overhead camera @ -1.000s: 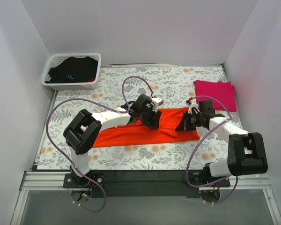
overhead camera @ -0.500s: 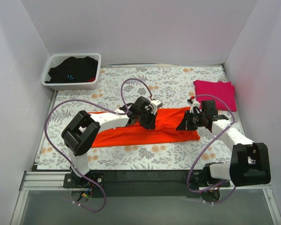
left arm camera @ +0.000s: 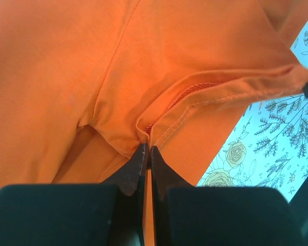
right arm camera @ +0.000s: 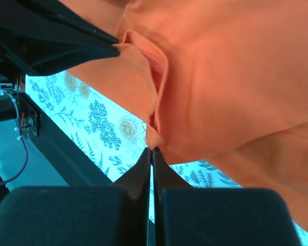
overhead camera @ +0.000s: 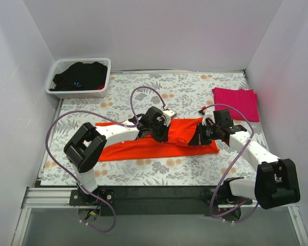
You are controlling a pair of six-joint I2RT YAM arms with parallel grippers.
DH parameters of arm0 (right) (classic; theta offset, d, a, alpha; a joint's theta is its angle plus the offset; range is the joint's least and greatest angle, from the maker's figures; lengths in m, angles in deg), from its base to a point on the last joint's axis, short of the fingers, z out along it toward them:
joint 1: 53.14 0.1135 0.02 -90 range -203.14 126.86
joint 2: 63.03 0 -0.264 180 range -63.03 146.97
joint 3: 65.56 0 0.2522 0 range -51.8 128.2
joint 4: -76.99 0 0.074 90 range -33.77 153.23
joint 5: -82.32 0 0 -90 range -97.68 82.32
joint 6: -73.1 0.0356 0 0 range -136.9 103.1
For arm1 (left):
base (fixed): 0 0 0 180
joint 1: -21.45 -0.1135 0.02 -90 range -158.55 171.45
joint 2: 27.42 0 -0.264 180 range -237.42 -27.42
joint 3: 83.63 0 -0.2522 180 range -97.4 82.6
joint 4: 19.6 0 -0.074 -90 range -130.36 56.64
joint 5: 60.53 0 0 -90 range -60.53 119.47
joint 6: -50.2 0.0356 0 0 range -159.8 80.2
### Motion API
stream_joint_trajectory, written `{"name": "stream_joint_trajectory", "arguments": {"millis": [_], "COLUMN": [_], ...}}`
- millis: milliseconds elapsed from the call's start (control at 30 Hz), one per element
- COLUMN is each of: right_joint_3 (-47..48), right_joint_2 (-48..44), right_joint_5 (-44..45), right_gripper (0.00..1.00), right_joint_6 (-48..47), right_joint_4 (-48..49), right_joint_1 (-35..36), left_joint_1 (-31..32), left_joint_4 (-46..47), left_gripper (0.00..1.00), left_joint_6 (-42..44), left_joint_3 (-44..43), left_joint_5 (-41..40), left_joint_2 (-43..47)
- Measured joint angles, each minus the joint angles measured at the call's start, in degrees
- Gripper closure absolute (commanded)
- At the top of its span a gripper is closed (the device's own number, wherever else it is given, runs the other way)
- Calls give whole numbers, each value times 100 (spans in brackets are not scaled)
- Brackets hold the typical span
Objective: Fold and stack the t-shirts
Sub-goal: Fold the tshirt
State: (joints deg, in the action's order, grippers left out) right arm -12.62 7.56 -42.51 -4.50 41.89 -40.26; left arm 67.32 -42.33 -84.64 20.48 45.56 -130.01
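1. Top external view: the orange t-shirt [overhead camera: 133,148] lies as a long band across the counter [overhead camera: 195,89], stretching out to both sides of the two sets of jaws.
   - The left jaws are down on its middle and the right jaws on its right end.
   - The magenta-pink t-shirt [overhead camera: 237,101] sits folded beyond the right jaws, well apart from them.
   - A white basket [overhead camera: 101,93] holding dark clothes [overhead camera: 79,77] stands far off behind the left jaws.

2. Left wrist view: the left jaws are pressed together on a small pinch of the orange t-shirt [left arm camera: 66,61].
   - The pinch is right at a stitched hem [left arm camera: 215,100], which runs away to the right of the tips.
   - The cloth puckers into soft creases around the pinch, and floral counter shows beyond the hem.

3. Right wrist view: the right jaws are likewise clamped on a thin folded edge of the orange t-shirt [right arm camera: 236,77], with the rest bulging above the tips.
   - The black fingers [right arm camera: 51,41] of the other arm show to the upper left.

4. Handling, as a judgement:
   - The shirt looks light, limp and not fragile.
   - It will likely sag between the two holds and trail whatever is not lifted.
   - A thin pinch could slip or catch only one layer.
   - The hem or an outer edge is the better place to grip, taking every layer, with the two holds far enough apart to keep the fold line taut.
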Motion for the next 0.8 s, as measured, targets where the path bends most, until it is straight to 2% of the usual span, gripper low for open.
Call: {"name": "stream_joint_trajectory", "arguments": {"millis": [400, 800], "right_joint_3": [4, 492], "right_joint_2": [-28, -177], "right_joint_5": [372, 1467], "right_gripper": [99, 99], "right_joint_6": [457, 345], "right_joint_4": [-131, -669], "right_joint_1": [494, 518], "left_joint_1": [0, 0], "left_joint_4": [-9, 2], "left_gripper": [98, 98], "left_joint_6": [181, -96], "left_joint_3": [70, 219], "left_joint_5": [-50, 466], "left_joint_2": [48, 223]}}
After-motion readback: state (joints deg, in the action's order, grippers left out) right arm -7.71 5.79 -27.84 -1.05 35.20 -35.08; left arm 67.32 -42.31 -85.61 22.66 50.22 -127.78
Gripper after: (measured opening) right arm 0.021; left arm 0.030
